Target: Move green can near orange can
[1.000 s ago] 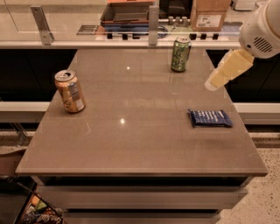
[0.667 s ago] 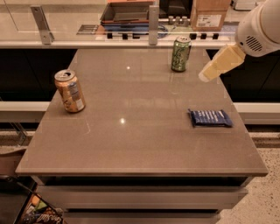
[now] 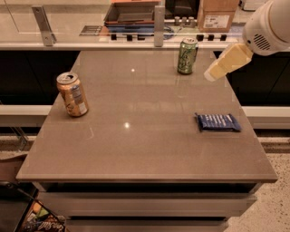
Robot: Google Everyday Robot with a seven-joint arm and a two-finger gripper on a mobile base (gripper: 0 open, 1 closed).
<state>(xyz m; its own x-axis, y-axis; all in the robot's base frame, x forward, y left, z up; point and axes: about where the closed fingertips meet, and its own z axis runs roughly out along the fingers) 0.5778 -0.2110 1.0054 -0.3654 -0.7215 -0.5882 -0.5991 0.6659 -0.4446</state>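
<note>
The green can (image 3: 186,55) stands upright near the table's far edge, right of centre. The orange can (image 3: 72,94) stands upright at the left side of the table, far from the green can. My gripper (image 3: 213,72) reaches in from the upper right on a white arm; its pale yellow tip hangs just right of the green can, well above the table and apart from the can.
A dark blue snack packet (image 3: 218,122) lies flat on the right side of the brown table (image 3: 136,136). Behind the table runs a counter with a cardboard box (image 3: 217,13), a tray and metal posts. A bin with snacks sits at the lower left.
My gripper has moved up and to the left, closer to the green can. The cans and the packet have not moved.
</note>
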